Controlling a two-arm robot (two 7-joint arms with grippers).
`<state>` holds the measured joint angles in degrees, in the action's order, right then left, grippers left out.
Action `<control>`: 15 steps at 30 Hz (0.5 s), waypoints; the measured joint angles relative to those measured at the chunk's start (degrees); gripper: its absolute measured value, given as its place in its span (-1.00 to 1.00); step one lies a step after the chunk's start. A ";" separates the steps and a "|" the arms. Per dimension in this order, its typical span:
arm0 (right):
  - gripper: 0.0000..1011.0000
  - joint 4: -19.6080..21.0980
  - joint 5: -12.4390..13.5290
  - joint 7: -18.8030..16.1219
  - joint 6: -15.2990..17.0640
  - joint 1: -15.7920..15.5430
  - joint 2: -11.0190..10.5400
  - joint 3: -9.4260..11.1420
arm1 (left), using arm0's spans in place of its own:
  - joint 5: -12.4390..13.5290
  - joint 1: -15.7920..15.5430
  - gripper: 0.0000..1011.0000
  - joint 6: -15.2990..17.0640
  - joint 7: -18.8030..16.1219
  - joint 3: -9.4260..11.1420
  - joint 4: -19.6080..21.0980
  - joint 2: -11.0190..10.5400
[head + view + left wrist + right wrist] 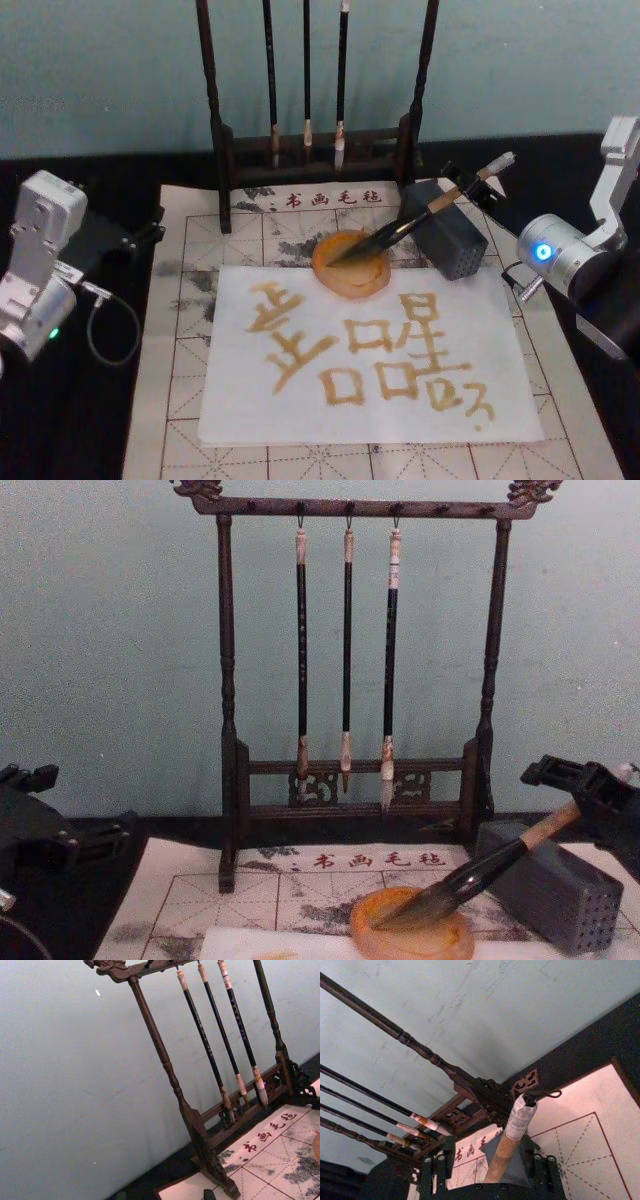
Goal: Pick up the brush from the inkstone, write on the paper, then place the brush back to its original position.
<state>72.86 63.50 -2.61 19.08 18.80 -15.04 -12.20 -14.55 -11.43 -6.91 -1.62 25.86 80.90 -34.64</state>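
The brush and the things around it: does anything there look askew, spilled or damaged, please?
Nothing is broken or spilled. The brush lies tilted, tip in the inkstone, handle leaning across the grey block, with the right gripper open around its upper end. Grey smudges mark the mat beside the inkstone.

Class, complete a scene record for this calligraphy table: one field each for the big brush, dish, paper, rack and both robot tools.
brush: large wood-and-black calligraphy brush, bristles in the dish, handle slanting up over the grey perforated block
dish: round orange-amber translucent inkstone, just beyond the paper
paper: white sheet, amber characters already written
rack: dark wooden stand, three thin brushes hanging
right tool: open, straddling the brush's upper handle
left tool: parked by the left edge of the mat
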 joint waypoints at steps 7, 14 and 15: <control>0.25 0.04 -0.01 -0.01 0.04 -0.04 0.00 0.04 | 0.00 0.00 0.98 0.00 0.00 0.00 0.00 0.00; -0.10 0.08 -0.02 -0.01 0.07 -0.06 0.00 0.08 | 0.00 0.00 0.98 0.00 0.00 0.00 0.00 0.00; -0.21 0.08 -0.03 -0.01 0.07 -0.06 0.00 0.09 | 0.00 0.00 0.98 0.00 0.00 0.00 0.00 0.00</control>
<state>72.94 63.47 -2.62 19.16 18.74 -15.04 -12.12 -14.55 -11.43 -6.91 -1.62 25.86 80.90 -34.65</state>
